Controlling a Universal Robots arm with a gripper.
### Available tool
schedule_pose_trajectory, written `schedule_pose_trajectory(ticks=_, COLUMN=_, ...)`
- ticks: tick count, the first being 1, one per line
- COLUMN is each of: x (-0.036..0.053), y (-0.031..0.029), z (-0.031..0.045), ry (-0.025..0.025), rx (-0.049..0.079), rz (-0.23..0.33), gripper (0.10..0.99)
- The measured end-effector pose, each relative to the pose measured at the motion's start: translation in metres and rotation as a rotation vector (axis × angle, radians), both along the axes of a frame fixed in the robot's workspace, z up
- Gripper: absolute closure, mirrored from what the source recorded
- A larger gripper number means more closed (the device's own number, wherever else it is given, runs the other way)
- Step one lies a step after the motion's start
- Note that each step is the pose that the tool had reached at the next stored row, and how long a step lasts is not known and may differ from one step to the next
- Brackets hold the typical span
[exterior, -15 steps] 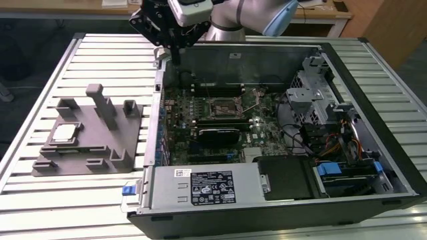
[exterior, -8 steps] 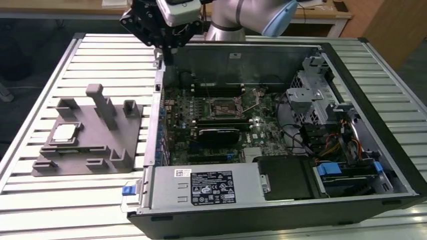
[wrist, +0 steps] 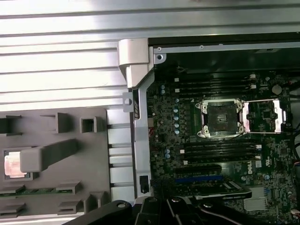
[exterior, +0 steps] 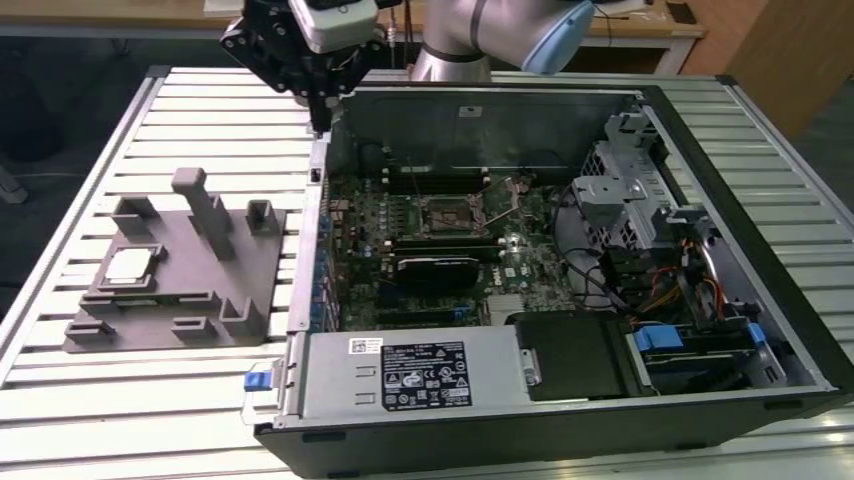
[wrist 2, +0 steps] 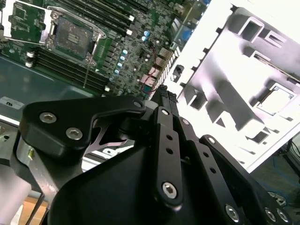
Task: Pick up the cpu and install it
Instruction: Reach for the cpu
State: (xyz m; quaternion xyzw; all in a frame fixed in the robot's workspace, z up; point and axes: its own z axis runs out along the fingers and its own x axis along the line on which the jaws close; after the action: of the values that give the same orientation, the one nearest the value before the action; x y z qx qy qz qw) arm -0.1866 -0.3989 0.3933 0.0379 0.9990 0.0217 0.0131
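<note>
Nearest in the exterior view, along the lower edge of the frame, the open case [exterior: 561, 440] rests on the slatted tabletop [exterior: 80, 420] with its power supply [exterior: 414, 375] at the front. Just behind, at the exterior view's left, a grey fixture [exterior: 200, 300] sits on the tabletop beside the case. The cpu [exterior: 130, 265] lies flat in a square recess of the fixture, pale top up, with upright posts close by. In the first wrist view one post hides part of it. Further in, near the frame's centre, the socket [exterior: 447, 212] on the motherboard [exterior: 534, 270] looks empty, with its retaining frame swung open. Farthest, at the upper left of the frame, the claw [exterior: 320, 122] hangs above the case's far corner, well apart from the cpu. Its fingers are drawn together to a narrow tip with nothing between them, as the second wrist view also shows. The cpu should handle as light, thin and stiff. Its metal top is smooth and likely slippery, and its underside contacts are probably delicate. I judge the safest hold is on two opposite edges, taken squarely with a gentle squeeze and kept level. Which edges the recess leaves free I cannot tell.
</note>
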Motion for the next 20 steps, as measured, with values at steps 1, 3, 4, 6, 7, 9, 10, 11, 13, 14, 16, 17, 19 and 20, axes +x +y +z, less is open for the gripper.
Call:
schedule_pose_trajectory(ticks=1, x=-0.0017, y=0.0, z=0.0, ry=0.0, rx=0.0, rz=0.0, gripper=0.98)
schedule_pose_trajectory(ticks=3, x=-0.0051, y=0.0, z=0.0, ry=0.0, rx=0.0, rz=0.0, gripper=0.98)
schedule_pose_trajectory(ticks=4, x=-0.007, y=0.0, z=0.0, ry=0.0, rx=0.0, rz=0.0, gripper=0.98)
schedule_pose_trajectory(ticks=6, x=-0.0105, y=0.0, z=0.0, ry=0.0, rx=0.0, rz=0.0, gripper=0.98)
schedule_pose_trajectory(ticks=7, x=-0.0122, y=0.0, z=0.0, ry=0.0, rx=0.0, rz=0.0, gripper=0.98)
schedule_pose_trajectory(ticks=9, x=-0.0156, y=0.0, z=0.0, ry=0.0, rx=0.0, rz=0.0, gripper=0.98)
schedule_pose_trajectory(ticks=10, x=-0.0174, y=0.0, z=0.0, ry=0.0001, rx=0.0, rz=0.0, gripper=0.98)
schedule_pose_trajectory(ticks=11, x=-0.0191, y=0.0, z=0.0001, ry=0.0001, rx=0.0, rz=0.0, gripper=0.98)
schedule_pose_trajectory(ticks=13, x=-0.0223, y=0.0, z=0.0, ry=0.0, rx=0.0, rz=0.0, gripper=0.98)
schedule_pose_trajectory(ticks=14, x=-0.0239, y=0.0, z=0.0, ry=0.0001, rx=0.0, rz=0.0, gripper=0.98)
schedule_pose_trajectory(ticks=16, x=-0.0271, y=0.0, z=0.0, ry=0.0, rx=0.0, rz=0.0, gripper=0.98)
schedule_pose_trajectory(ticks=17, x=-0.0287, y=0.0, z=0.0, ry=0.0, rx=0.0, rz=0.0, gripper=0.98)
schedule_pose_trajectory(ticks=19, x=-0.0318, y=0.0, z=0.0, ry=0.0, rx=0.0, rz=0.0, gripper=0.98)
schedule_pose_trajectory(ticks=20, x=-0.0334, y=0.0, z=0.0, ry=0.0, rx=0.0, rz=0.0, gripper=0.98)
